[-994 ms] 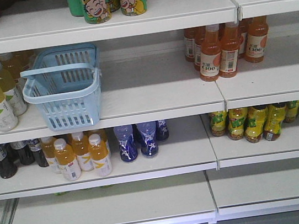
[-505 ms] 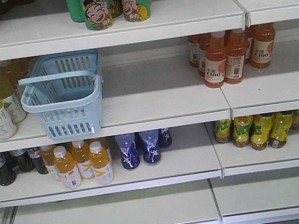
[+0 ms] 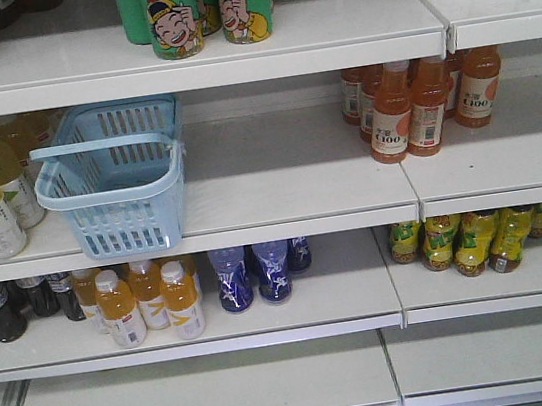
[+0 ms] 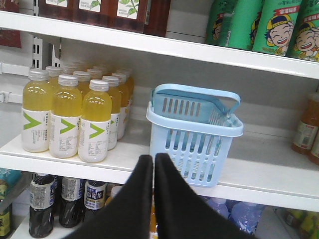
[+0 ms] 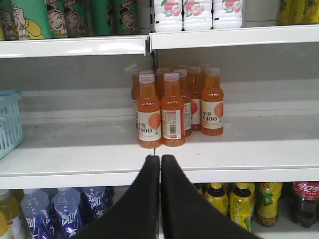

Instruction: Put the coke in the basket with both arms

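Observation:
The light blue basket (image 3: 108,193) stands on the middle shelf, left of centre, with its strap handle lying across the top. The left wrist view shows the basket (image 4: 194,122) just beyond and right of my left gripper (image 4: 153,158), which is shut with nothing in it, in front of the shelf edge. In the right wrist view, the basket (image 5: 9,124) shows only as a corner at the far left. My right gripper (image 5: 160,158) is shut and empty, in front of the same shelf, below the orange bottles. The coke is at the lower right of the right wrist view. Neither gripper appears in the front view.
Yellow drink bottles (image 4: 94,119) stand close to the left of the basket. Orange bottles (image 3: 409,108) stand on the right of that shelf. Green cartoon cans (image 3: 208,5) and white bottles (image 5: 197,12) fill the shelf above. Below are blue bottles (image 3: 251,274), yellow-green bottles (image 5: 234,201) and a dark red-labelled cola bottle (image 5: 304,201).
In the front view the whole shelf scene has slid downward and slightly left, so the view itself has moved. The basket and bottles keep their places on the shelves.

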You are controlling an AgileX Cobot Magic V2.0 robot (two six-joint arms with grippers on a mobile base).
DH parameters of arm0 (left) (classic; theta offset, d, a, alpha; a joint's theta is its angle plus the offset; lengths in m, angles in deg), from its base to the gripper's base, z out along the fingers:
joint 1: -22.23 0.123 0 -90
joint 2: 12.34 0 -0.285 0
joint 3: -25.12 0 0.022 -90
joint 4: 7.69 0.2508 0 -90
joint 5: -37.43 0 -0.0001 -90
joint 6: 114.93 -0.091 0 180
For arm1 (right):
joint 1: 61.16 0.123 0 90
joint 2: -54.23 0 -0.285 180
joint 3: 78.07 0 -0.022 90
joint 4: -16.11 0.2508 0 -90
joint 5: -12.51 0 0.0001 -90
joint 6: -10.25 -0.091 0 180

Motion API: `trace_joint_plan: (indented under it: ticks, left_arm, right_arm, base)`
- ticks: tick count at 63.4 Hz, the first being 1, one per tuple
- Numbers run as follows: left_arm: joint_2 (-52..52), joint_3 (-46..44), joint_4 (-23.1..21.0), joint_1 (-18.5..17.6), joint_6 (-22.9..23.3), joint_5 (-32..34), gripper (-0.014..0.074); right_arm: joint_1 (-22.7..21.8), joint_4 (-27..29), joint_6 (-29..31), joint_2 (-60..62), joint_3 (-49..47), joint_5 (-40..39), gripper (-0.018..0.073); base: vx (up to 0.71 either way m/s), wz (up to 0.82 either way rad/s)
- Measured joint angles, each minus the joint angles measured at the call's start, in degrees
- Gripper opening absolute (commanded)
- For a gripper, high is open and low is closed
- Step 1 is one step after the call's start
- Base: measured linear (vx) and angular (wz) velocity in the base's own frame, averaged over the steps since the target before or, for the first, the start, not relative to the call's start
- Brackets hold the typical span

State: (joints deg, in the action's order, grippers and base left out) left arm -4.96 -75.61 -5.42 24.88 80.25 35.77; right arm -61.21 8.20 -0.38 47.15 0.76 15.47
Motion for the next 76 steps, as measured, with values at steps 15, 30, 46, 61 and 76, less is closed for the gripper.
trace_joint_plan:
  ticks: [15, 30, 46, 61, 76]
  left_arm:
    - [0.00, 0.00, 0.00, 0.00, 0.00, 0.00, -0.0006]
    - [0.00, 0.00, 0.00, 0.00, 0.00, 0.00, -0.0006]
    - [0.00, 0.00, 0.00, 0.00, 0.00, 0.00, -0.0006]
    - [0.00, 0.00, -12.55, 0.00, 10.15, 3.57, -0.0006]
    - [0.00, 0.00, -19.23, 0.00, 15.06, 7.69, -0.0006]
  right_arm:
    - [0.00, 0.00, 0.00, 0.00, 0.00, 0.00, -0.0005]
    - [0.00, 0.00, 0.00, 0.00, 0.00, 0.00, -0.0005]
    - [0.00, 0.00, 0.00, 0.00, 0.00, 0.00, -0.0005]
    - [0.00, 0.00, 0.00, 0.00, 0.00, 0.00, -0.0005]
    - [0.00, 0.00, 0.00, 0.00, 0.00, 0.00, -0.0005]
  base:
    - [0.00, 0.00]
    - [0.00, 0.00]
    - [0.00, 0.00]
    - [0.00, 0.00]
    - [0.00, 0.00]
